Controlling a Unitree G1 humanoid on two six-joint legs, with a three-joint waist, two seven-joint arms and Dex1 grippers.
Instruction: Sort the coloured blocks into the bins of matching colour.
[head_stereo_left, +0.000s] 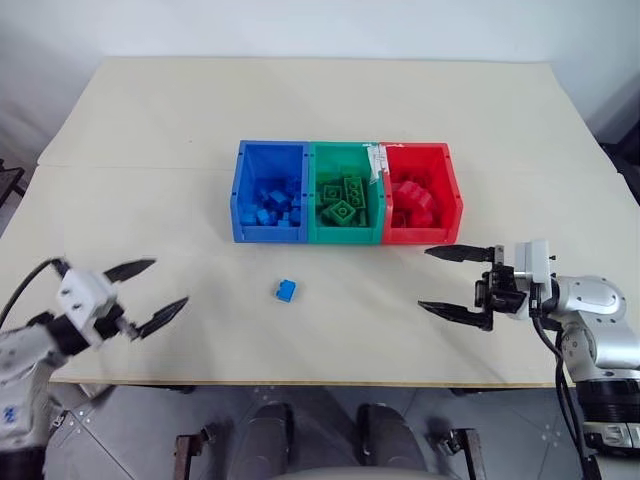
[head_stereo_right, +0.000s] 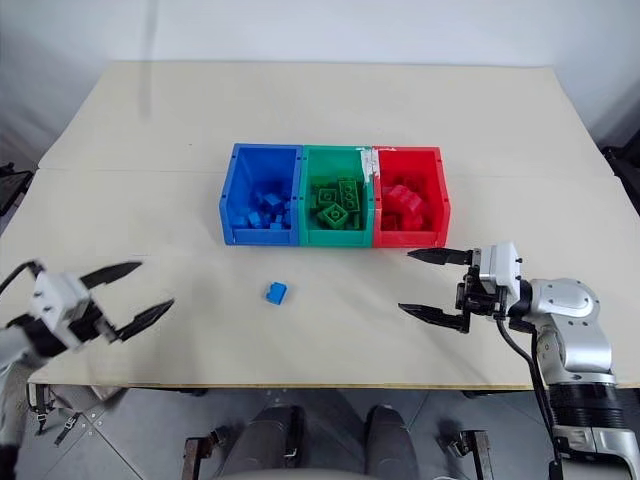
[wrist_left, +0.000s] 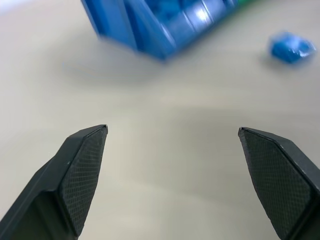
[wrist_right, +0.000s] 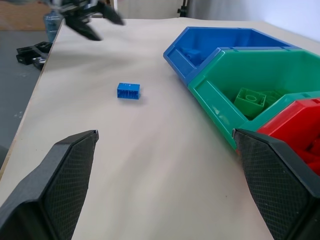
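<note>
Open counter around one blue block

The blue block (head_stereo_left: 286, 290) lies alone on the counter (head_stereo_left: 330, 110); the joined bins (head_stereo_left: 345, 192) stand toward its far edge.

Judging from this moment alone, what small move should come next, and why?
Probably bring the left gripper over the blue block, the one block lying on the table, in front of the blue bin. Both grippers are open and empty; the right gripper looks about as near but sits off toward the red bin.
</note>
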